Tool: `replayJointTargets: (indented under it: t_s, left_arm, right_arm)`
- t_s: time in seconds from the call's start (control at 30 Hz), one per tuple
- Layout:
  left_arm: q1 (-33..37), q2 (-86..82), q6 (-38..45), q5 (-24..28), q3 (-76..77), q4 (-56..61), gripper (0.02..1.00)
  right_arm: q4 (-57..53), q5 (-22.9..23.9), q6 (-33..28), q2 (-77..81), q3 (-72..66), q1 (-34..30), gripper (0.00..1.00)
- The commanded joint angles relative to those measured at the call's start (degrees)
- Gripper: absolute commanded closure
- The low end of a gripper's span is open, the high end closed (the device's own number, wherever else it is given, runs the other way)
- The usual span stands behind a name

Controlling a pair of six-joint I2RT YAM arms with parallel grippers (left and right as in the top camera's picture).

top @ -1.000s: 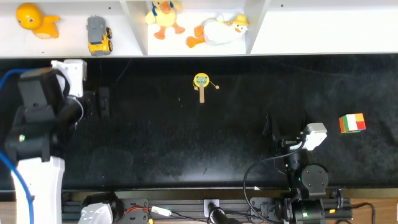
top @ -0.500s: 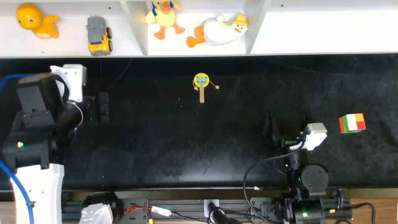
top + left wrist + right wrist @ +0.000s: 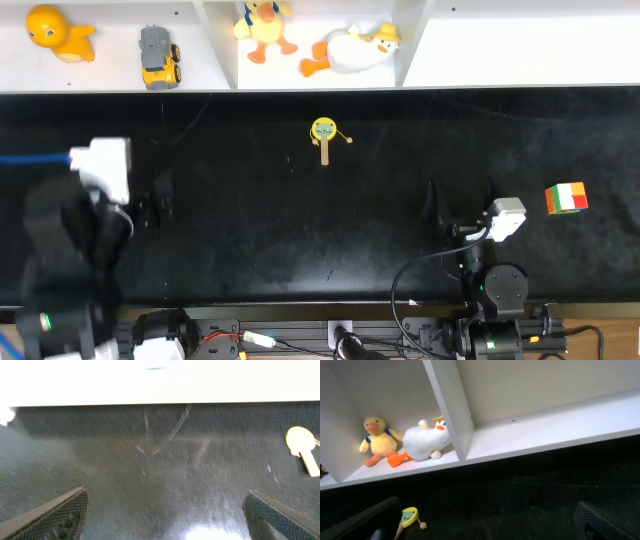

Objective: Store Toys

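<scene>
A black tabletop (image 3: pixel 300 240) is stretching below a white shelf (image 3: pixel 500 45), which is holding a rubber duck (image 3: pixel 58 32), a toy truck (image 3: pixel 158 55) and two plush birds (image 3: pixel 355 47). A yellow rattle (image 3: pixel 324 133) is lying near the shelf, and a coloured cube (image 3: pixel 566 197) is sitting at the right. The left gripper (image 3: pixel 166 494) and the right gripper (image 3: pixel 487 504) are both spread wide, pinching nothing.
</scene>
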Motion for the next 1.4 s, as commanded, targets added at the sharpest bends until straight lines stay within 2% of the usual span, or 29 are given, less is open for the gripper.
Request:
replayJointTargets:
  t_s: [0.03, 0.27, 0.5, 0.77, 0.93, 1.4]
  left_arm:
    - [-0.2, -12.6, -7.3, -5.5, -12.3, 5.9, 0.023]
    - [-0.2, -28.8, -15.7, -6.9, -32.4, 20.4, 0.023]
    - [-2.2, -37.5, -16.5, -7.7, -44.7, 32.8, 0.02]
    - [-5.5, -38.6, -16.7, -10.7, -47.2, 36.2, 0.02]
    - [-5.5, -38.6, -16.7, -10.6, -50.3, 43.5, 0.02]
    - [-5.3, -38.6, -16.7, -10.3, -50.2, 43.2, 0.02]
  right_arm:
    - [0.3, 0.4, 0.3, -0.4, -0.7, 0.2, 0.005]
    - [0.3, 0.4, 0.2, -0.4, -0.7, 0.2, 0.005]
    - [0.3, 0.4, 0.3, -0.4, -0.7, 0.2, 0.007]
    - [0.3, 0.4, 0.3, -0.4, -0.7, 0.2, 0.005]
    - [0.3, 0.4, 0.3, -0.4, -0.7, 0.2, 0.005]
    - [0.3, 0.4, 0.3, -0.4, -0.7, 0.2, 0.005]
